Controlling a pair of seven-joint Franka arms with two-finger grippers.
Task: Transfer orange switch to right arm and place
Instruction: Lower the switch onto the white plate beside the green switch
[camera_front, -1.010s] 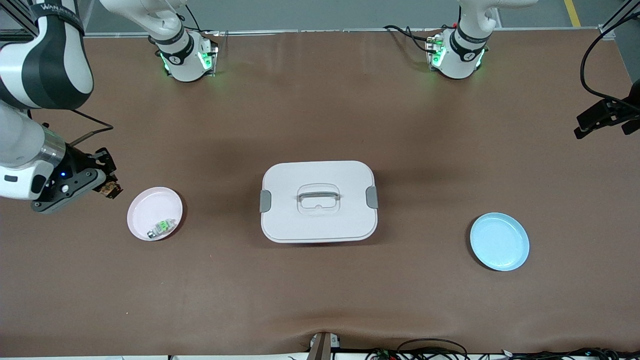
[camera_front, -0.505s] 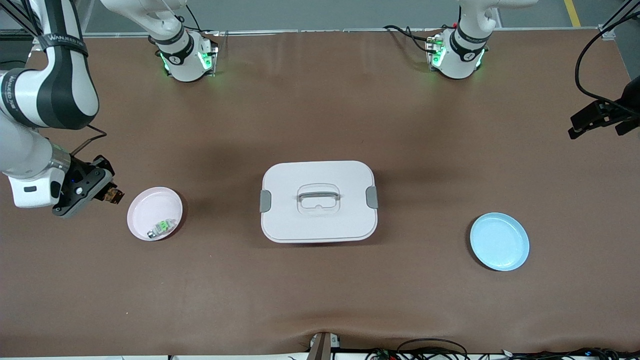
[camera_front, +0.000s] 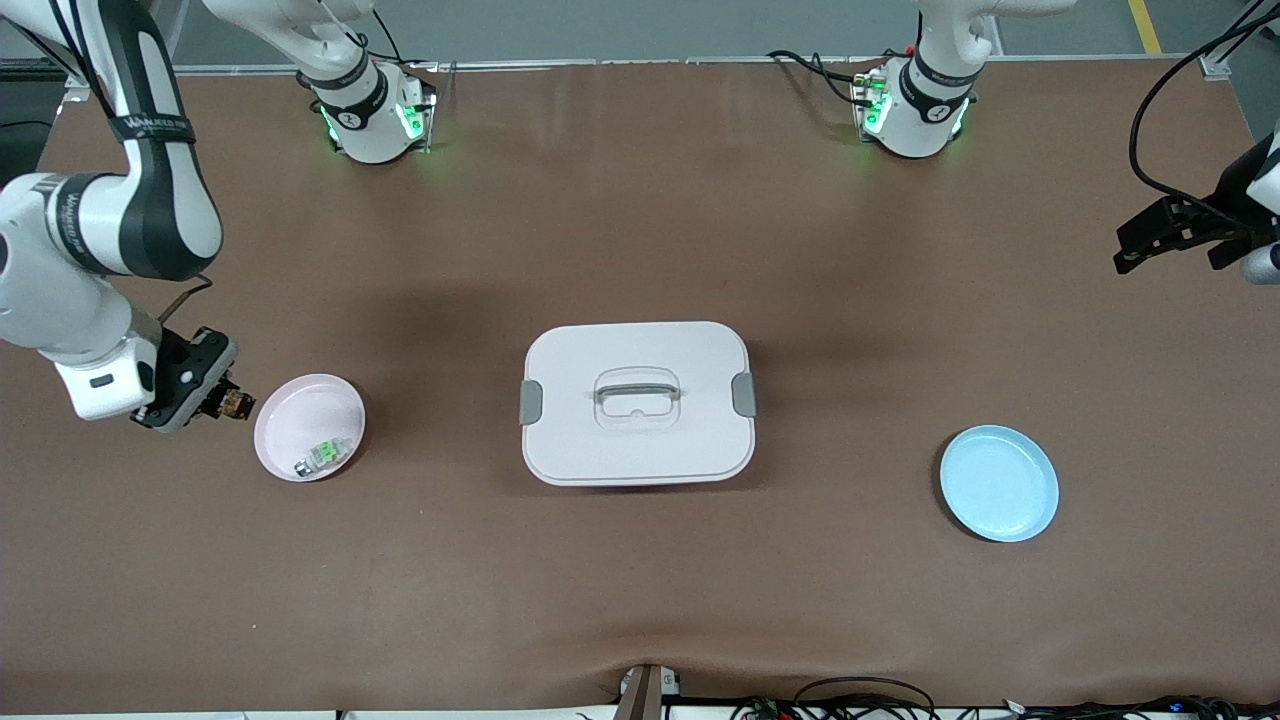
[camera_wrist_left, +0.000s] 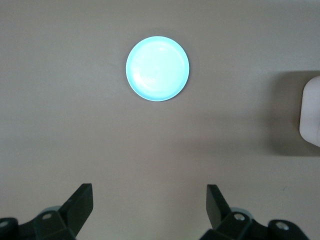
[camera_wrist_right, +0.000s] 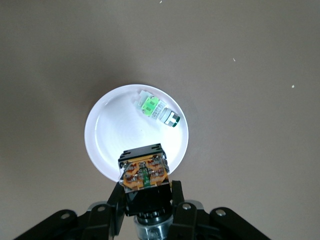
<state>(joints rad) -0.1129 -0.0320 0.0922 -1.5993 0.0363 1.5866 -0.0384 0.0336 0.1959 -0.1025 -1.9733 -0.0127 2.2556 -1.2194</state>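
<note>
Since a second ago the right gripper (camera_front: 228, 403) has swung in toward the pink plate (camera_front: 300, 400) and now hangs just at that plate's rim on the right arm's end of the table, while the left gripper (camera_front: 1170, 240) has drifted a little inward from the table's edge at the left arm's end.

Between the two plates sits a white box (camera_front: 637, 440) with grey side latches and a handle in its lid, well apart from both. The blue plate (camera_front: 1000, 484) lies toward the left arm's end, nearer the front camera than the box. On the pink plate rests a small green-and-silver part (camera_front: 322, 456), on the side nearer the camera; nothing lies between the right gripper and the plate's bare middle.

The switch (camera_wrist_right: 145, 172) is pinched between the right gripper's fingers, held over the plate's rim. It is a stubby black block; the end facing out shows an orange face with metal contacts and a small green spot in the middle.

The left gripper (camera_wrist_left: 150, 210) is spread wide with nothing between its fingers, high over bare table near the blue plate (camera_wrist_left: 157, 69).
</note>
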